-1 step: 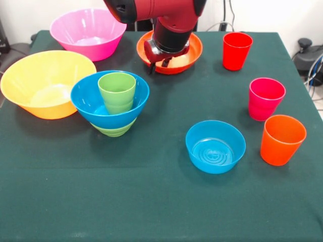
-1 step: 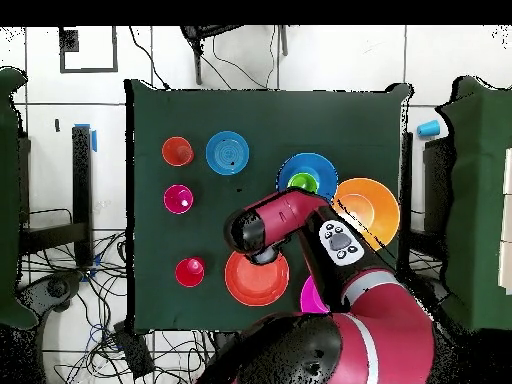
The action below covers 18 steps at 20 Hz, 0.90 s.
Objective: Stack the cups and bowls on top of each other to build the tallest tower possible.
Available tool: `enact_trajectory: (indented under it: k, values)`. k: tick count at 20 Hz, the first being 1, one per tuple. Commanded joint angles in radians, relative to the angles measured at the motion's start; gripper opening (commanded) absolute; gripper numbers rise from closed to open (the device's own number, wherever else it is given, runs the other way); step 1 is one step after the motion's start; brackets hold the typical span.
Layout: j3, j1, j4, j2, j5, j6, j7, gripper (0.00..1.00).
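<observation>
pincer (image 1: 160,62) over the orange-red bowl (image 1: 194,50), grip state unclear; overhead, the arm (image 2: 285,215) hides it.

Green cup (image 1: 117,92), blue bowl (image 1: 109,101)

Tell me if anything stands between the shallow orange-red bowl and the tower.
Nothing visible does. The tool hangs over the orange-red bowl, and the tower, topped by the green cup, stands across bare cloth.

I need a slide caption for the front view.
Sawyer gripper over shallow orange-red plastic bowl; light green plastic cup in wide blue bowl.
</observation>
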Motion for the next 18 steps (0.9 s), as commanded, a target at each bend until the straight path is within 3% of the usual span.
enact_trajectory:
  k: [1,9,13,18]
  values:
    - [0.044,0.029,-0.077,0.04,-0.079,0.009,-0.239,0.0]
    - [0.052,0.019,-0.057,0.034,-0.075,-0.014,-0.225,0.0]
    - [0.093,-0.031,-0.016,0.004,-0.041,-0.048,-0.257,0.0]
    - [0.189,-0.129,-0.093,0.004,0.049,0.039,-0.381,0.0]
